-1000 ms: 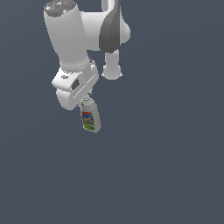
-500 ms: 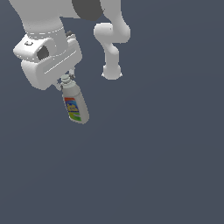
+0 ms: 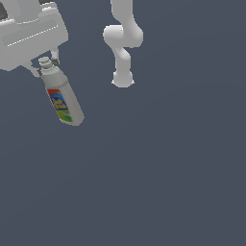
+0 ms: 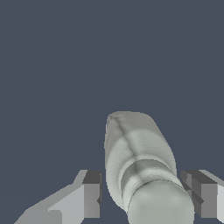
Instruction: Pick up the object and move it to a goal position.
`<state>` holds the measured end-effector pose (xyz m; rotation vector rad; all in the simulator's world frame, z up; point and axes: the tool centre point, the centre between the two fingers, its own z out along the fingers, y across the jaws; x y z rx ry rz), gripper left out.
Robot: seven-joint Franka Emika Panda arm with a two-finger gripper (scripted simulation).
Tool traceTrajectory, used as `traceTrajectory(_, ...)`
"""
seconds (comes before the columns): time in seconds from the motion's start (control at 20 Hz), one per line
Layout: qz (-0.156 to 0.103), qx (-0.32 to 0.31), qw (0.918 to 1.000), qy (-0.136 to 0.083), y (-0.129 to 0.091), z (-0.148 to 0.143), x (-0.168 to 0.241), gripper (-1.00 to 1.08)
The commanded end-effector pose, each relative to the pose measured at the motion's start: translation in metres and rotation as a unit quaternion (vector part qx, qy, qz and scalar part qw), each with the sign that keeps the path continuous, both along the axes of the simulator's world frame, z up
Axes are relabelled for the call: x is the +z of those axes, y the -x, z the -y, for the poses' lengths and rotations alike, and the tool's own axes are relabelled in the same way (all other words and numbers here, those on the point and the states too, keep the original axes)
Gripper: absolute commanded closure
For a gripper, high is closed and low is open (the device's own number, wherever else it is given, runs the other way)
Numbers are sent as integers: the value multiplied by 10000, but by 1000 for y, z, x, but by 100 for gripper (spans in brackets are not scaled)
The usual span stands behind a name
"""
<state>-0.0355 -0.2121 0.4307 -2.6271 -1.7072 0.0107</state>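
Observation:
The object, a grey-white bottle (image 3: 62, 98) with a round cap and a blue, orange, yellow and green label, hangs tilted in the air at the exterior view's upper left. My gripper (image 3: 46, 65) is shut on the bottle at its cap end, with a finger on each side of the neck. In the wrist view the bottle (image 4: 135, 153) runs away from the camera between the two fingers (image 4: 91, 192), cap nearest; its label is hidden there. No goal marker shows.
The arm's white base (image 3: 122, 79) and lower links (image 3: 122, 36) stand at the back, to the exterior view's right of the gripper. A plain dark grey floor (image 3: 158, 182) lies under everything.
The gripper has carried the bottle toward the exterior view's left and upward in the picture, and both now look larger. The grip on the cap end is unchanged.

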Motion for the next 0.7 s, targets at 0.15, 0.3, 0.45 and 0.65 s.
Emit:
traceTrajectory(0.15,53,6,10000,17,-1,13,27,108)
traceTrajectory(0.3,53,6,10000,17,-1,17,34,108)
traceTrajectory(0.45,53,6,10000,17,-2,20,37,108)
traceTrajectory(0.65,52,4,10000,17,-2,20,37,108)
